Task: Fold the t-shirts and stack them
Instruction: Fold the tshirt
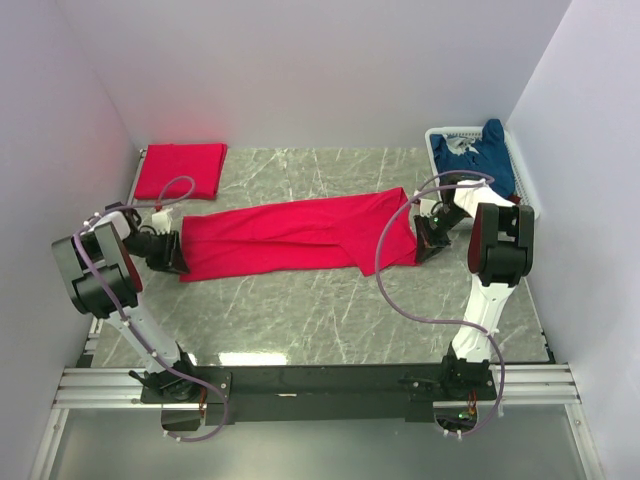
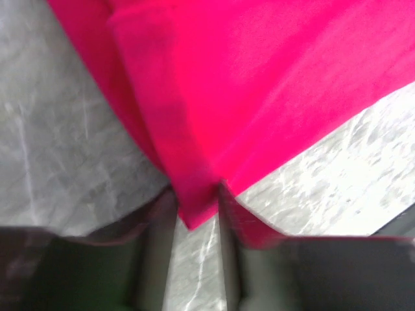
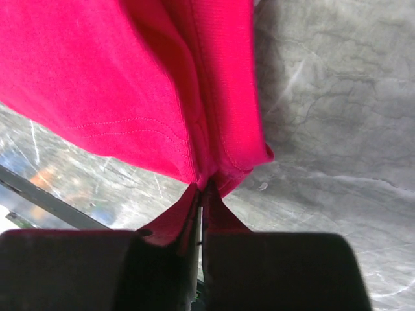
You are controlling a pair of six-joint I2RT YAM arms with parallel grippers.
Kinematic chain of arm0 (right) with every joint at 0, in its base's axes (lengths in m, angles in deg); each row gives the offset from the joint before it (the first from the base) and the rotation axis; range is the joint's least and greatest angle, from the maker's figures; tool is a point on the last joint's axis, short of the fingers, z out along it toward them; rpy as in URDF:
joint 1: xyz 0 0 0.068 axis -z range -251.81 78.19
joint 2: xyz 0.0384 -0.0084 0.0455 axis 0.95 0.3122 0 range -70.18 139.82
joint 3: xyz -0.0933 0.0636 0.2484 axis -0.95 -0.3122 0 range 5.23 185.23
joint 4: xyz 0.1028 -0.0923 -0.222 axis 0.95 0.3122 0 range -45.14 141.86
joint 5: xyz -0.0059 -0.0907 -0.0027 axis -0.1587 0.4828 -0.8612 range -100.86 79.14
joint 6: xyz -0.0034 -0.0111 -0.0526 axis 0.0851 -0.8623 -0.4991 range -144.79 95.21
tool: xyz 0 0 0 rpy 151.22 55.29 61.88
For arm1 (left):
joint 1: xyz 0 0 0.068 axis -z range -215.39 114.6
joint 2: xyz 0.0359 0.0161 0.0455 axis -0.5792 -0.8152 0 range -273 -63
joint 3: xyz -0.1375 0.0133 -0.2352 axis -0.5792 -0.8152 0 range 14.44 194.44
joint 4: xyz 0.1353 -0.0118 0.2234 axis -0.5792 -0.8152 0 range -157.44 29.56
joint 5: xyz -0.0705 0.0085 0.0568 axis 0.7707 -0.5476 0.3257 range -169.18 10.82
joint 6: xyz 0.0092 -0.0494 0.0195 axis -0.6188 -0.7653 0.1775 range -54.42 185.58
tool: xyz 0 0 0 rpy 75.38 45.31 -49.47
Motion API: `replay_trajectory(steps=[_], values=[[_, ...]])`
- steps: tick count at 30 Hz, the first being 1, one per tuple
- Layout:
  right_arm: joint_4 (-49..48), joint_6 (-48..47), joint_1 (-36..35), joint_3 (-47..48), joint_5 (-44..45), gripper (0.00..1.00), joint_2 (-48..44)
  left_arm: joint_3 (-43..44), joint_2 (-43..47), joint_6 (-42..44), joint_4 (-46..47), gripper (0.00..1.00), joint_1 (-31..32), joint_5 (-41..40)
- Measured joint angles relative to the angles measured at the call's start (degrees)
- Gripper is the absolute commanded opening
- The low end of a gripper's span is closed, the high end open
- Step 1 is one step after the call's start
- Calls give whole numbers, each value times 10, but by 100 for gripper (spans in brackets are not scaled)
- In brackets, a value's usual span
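A bright red t-shirt (image 1: 300, 235) lies stretched in a long band across the marble table, between my two grippers. My left gripper (image 1: 180, 262) is at its left end. In the left wrist view the jaws (image 2: 196, 194) stand apart, with a corner of the red t-shirt (image 2: 259, 78) reaching in between the fingertips. My right gripper (image 1: 425, 238) is at the shirt's right end. In the right wrist view it (image 3: 202, 184) is shut on a bunched edge of the red cloth (image 3: 97, 78). A second red t-shirt (image 1: 180, 170) lies folded at the back left.
A white basket (image 1: 437, 140) stands at the back right corner with a navy blue t-shirt (image 1: 492, 150) and some white cloth in it. White walls close in the table on the left, back and right. The arm bases sit along the near edge.
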Motion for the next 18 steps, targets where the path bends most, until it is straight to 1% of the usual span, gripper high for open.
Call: replay_trajectory(steps=[1,2,5,14,18], values=[[0,0,0,0,2,0,0,-3,0,-3,0,26,-2,-5],[-1,0,0,0,3,0,0,-6,0,-2,-1,15,-4,-10],[-1,0,0,0,8,0,0,-7,-1,-2,-7,1,-11,-23],[5,-14,3,-4,30,0,-32,-7,-1,12,-44,1,-25,-43],[11,-26,3,-23,36,0,-53,-8,0,21,-54,1,-29,-49]])
